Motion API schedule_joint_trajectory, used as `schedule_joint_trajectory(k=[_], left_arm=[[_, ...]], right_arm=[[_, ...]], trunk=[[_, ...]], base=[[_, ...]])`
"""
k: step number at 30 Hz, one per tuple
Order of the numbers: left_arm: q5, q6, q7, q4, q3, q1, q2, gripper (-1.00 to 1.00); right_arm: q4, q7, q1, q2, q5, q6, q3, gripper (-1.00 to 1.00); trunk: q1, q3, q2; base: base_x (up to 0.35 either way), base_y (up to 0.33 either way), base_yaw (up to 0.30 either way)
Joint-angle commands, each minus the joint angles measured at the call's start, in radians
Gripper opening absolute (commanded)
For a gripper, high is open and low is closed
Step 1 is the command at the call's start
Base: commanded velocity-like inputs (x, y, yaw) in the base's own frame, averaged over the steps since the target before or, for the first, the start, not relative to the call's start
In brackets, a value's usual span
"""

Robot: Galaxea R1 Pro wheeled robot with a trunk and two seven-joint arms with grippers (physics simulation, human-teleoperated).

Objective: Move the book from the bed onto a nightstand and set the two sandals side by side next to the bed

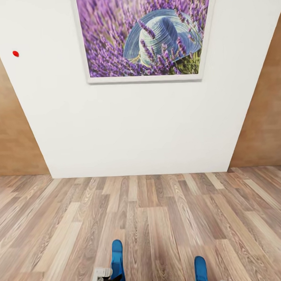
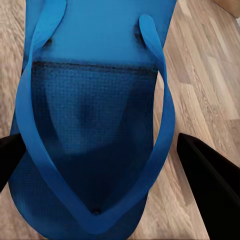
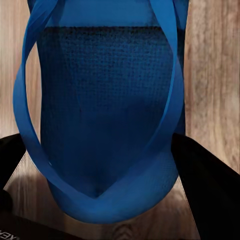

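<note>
- Low in the head view, two blue sandals poke up over the wood-plank floor (image 1: pixel 159 221), left sandal (image 1: pixel 117 259) and right sandal (image 1: pixel 200 269) well apart.
- Left gripper (image 2: pixel 102 160) pinches its sandal (image 2: pixel 95 125), fingers at both edges.
- Right gripper (image 3: pixel 100 165) likewise clamps its sandal (image 3: pixel 107 110).
- Ahead: white wall (image 1: pixel 136 124), lavender picture (image 1: pixel 145 35).

Open floor (image 1: pixel 159 212) ahead; white wall (image 1: pixel 136 124) blocks beyond.

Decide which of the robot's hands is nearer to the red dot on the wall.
Left. The left hand, holding a blue sandal, sits on the red dot's side; the right hand carries the other sandal, farther across.
</note>
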Motion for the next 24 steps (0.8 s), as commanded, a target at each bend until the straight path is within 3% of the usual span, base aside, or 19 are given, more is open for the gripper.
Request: schedule_joint_trajectory(k=[1, 24], left_arm=[[0.001, -0.003, -0.005, 0.001, 0.005, -0.001, 0.0, -1.0], [0.001, -0.003, -0.006, 0.001, 0.004, -0.001, 0.0, -1.0]], right_arm=[[-0.001, 0.006, -0.001, 0.001, -0.001, 0.01, -0.009, -1.0], [-0.001, 0.006, -0.001, 0.001, -0.001, 0.01, -0.009, -1.0]], trunk=[[0.0, -0.001, 0.0], [0.0, -0.001, 0.0]], base=[[0.323, 0.0, 0.001], [0.323, 0.0, 0.0]])
